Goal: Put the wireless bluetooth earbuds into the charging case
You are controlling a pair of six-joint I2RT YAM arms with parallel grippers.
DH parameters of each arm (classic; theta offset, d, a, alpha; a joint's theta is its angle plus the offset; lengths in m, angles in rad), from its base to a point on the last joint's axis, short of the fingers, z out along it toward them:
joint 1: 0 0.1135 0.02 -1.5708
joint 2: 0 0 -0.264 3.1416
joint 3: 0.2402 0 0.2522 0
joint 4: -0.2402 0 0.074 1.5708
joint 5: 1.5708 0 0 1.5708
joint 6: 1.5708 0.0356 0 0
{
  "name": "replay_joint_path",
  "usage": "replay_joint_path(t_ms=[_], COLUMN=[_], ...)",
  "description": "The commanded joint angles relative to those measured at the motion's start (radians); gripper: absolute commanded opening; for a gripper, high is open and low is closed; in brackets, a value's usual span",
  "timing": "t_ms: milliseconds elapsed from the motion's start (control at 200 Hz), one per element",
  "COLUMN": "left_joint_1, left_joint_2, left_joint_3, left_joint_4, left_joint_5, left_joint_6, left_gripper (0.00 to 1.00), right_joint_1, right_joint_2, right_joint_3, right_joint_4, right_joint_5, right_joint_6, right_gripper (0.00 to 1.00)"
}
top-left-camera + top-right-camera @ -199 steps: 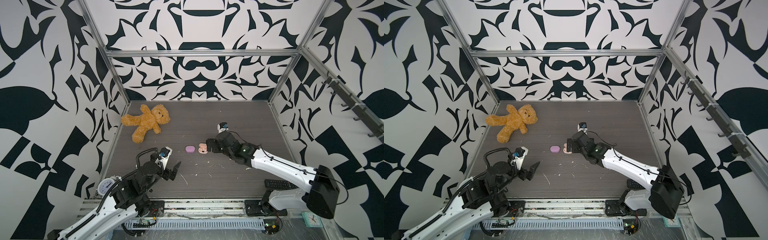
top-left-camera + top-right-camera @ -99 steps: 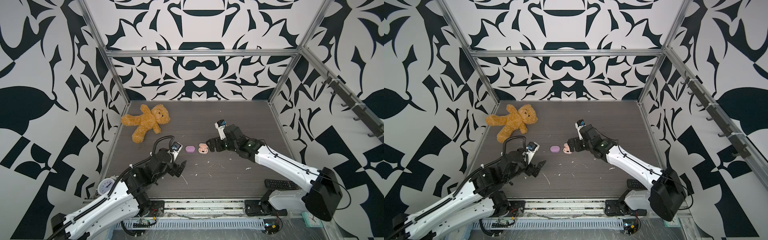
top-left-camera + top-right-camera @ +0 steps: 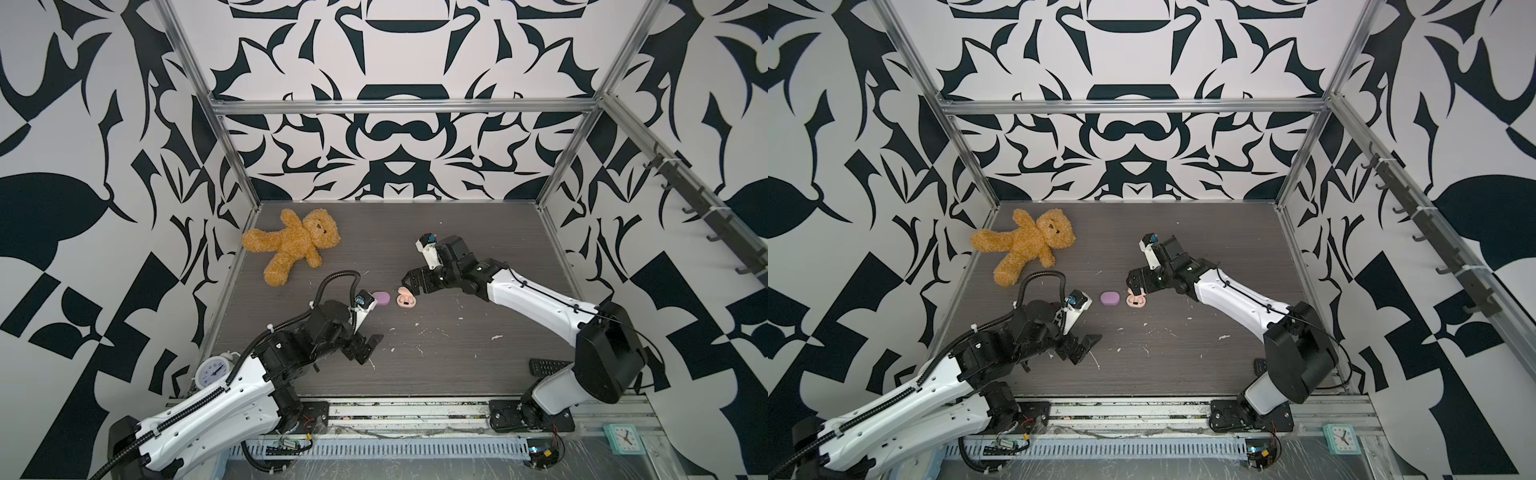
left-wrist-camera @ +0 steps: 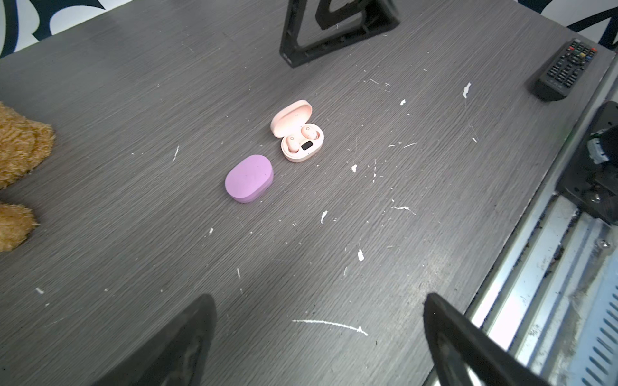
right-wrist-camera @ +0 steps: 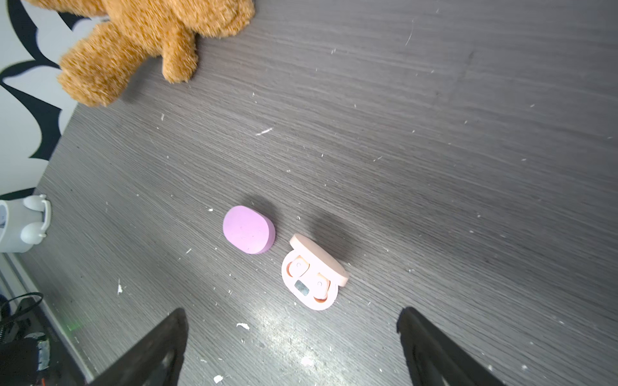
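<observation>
Our left gripper (image 3: 369,348) hangs with jaws apart and empty, lower centre of a top view. Our right gripper (image 3: 413,284), jaws also spread and holding nothing, sits at mid-frame just beside the open peach case (image 3: 406,298). We see 2 peach earbuds (image 4: 307,132) seated inside it, and the closed lilac case (image 3: 381,298) lies just left of it.

Lab test cell: black-and-white patterned walls (image 3: 291,50), aluminium frame (image 3: 403,106), grey tabletop (image 3: 478,232).

bright, even light from above; soft shadows; a glare patch on the surface (image 5: 287,337); the near gripper fingers look blurred in the wrist views.
</observation>
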Motion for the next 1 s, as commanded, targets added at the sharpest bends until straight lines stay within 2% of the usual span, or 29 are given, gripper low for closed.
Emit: replay_joint_path(t_ms=[0, 290, 690, 880, 1000], left_joint_1=[0.002, 0.002, 0.002, 0.002, 0.002], left_joint_2=[-0.018, -0.033, 0.080, 0.144, 0.138], left_joint_3=[0.003, -0.026, -0.007, 0.016, 0.009], left_joint_4=[-0.003, 0.022, 0.029, 0.015, 0.016], left_joint_5=[0.026, 0.058, 0.306, 0.345, 0.300], left_joint_6=[0.006, 0.015, -0.025, -0.054, -0.065], left_gripper=[0.99, 0.99, 0.99, 0.99, 0.99], right_joint_1=[-0.004, -0.010, -0.012, -0.013, -0.013], right_joint_2=[0.026, 0.123, 0.180, 0.180, 0.184], right_joint_3=[0.056, 0.103, 0.130, 0.127, 0.126], right_joint_4=[-0.020, -0.017, -0.028, -0.028, -0.027], right_joint_5=[-0.045, -0.104, -0.138, -0.144, -0.154], right_joint_6=[-0.016, -0.035, -0.055, -0.055, -0.058], right_gripper=[1.00, 1.00, 1.00, 1.00, 1.00])
